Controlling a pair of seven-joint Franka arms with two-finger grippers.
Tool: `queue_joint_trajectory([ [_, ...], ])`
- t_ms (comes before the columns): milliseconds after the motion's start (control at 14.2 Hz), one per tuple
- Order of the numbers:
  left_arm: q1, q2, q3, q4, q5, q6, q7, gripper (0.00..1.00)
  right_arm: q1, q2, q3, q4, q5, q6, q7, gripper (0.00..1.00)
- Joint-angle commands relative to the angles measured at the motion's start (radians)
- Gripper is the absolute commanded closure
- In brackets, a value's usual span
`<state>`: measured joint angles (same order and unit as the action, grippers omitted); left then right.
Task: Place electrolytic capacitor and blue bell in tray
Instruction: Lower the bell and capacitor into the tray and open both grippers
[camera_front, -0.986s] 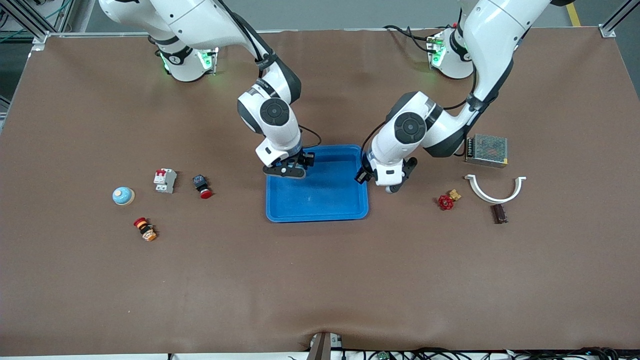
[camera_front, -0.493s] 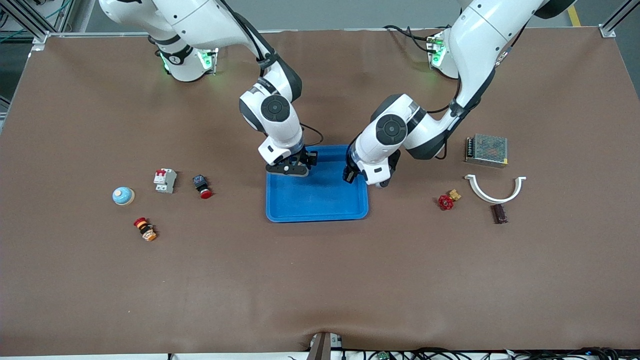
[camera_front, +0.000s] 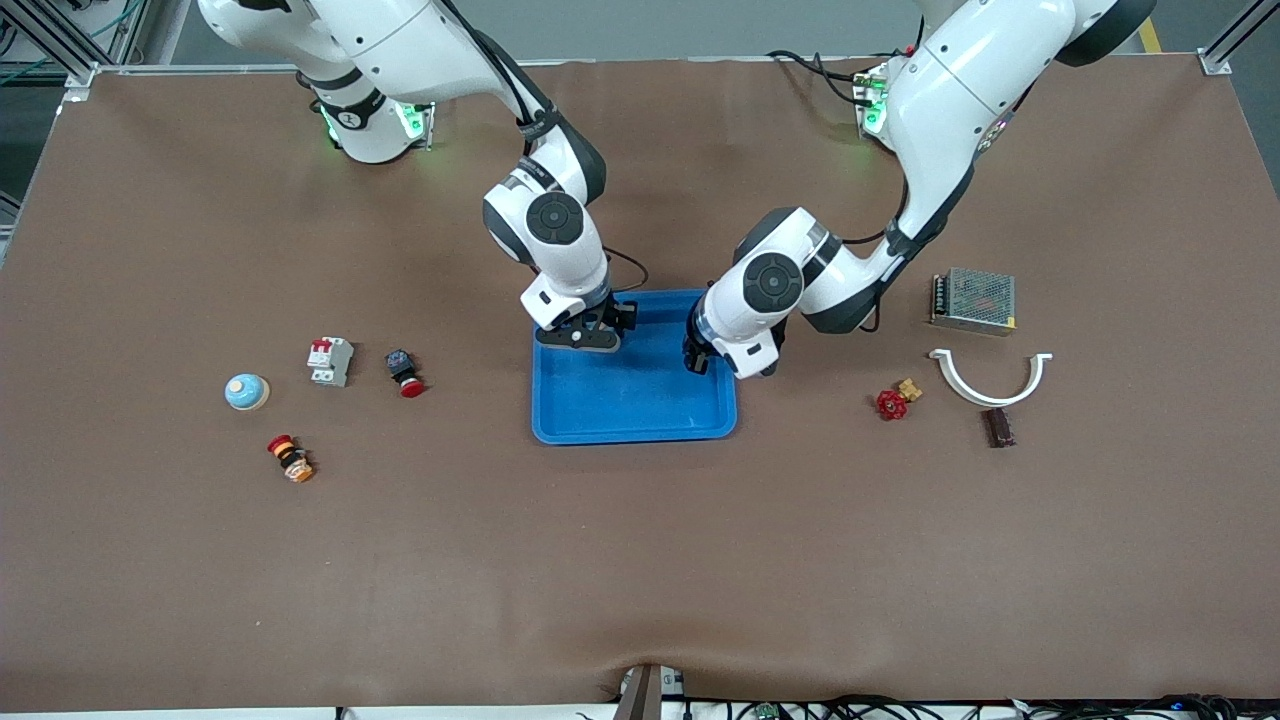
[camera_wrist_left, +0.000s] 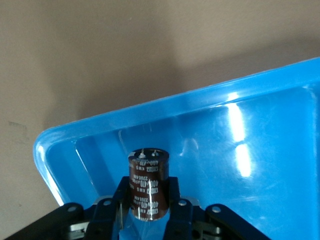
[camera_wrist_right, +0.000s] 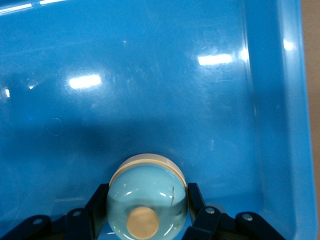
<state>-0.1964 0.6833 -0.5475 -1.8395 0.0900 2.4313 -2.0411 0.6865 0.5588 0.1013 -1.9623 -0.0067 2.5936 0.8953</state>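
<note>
The bright blue tray (camera_front: 640, 415) lies at the table's middle. My left gripper (camera_front: 697, 360) hangs over the tray's edge at the left arm's end, shut on the electrolytic capacitor (camera_wrist_left: 147, 182), a dark brown cylinder with white print. In the left wrist view the capacitor sticks out between the fingers (camera_wrist_left: 172, 192), above a corner of the tray (camera_wrist_left: 225, 130). My right gripper (camera_front: 585, 338) is over the tray's corner nearest the right arm's base, shut on the blue bell (camera_wrist_right: 147, 197), a pale blue dome with a tan button, above the tray floor (camera_wrist_right: 150, 75).
Toward the right arm's end lie another pale blue bell (camera_front: 247, 391), a white circuit breaker (camera_front: 329, 360), a red pushbutton (camera_front: 404, 373) and a red-yellow button (camera_front: 290, 458). Toward the left arm's end lie a red valve (camera_front: 893, 402), a white curved clip (camera_front: 990, 378), a metal power supply (camera_front: 973, 299) and a small brown part (camera_front: 999, 427).
My left gripper has carried the capacitor from beside the tray to over its edge. My right gripper with the bell has drifted slightly farther over the tray.
</note>
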Motion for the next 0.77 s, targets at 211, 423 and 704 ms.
queue_joint_trajectory([
  [211,-0.084,0.030,0.072,0.048,0.011,-0.017,-0.050,0.93,0.021,0.013,-0.014,-0.007,-0.012,0.037,0.022,0.63],
  [423,-0.083,0.030,0.078,0.049,0.011,-0.020,-0.050,0.34,0.022,0.015,-0.014,-0.007,-0.012,0.037,0.022,0.59],
  [704,-0.083,0.022,0.080,0.074,0.011,-0.021,-0.048,0.00,0.019,0.012,-0.014,-0.006,-0.012,0.031,0.021,0.00],
])
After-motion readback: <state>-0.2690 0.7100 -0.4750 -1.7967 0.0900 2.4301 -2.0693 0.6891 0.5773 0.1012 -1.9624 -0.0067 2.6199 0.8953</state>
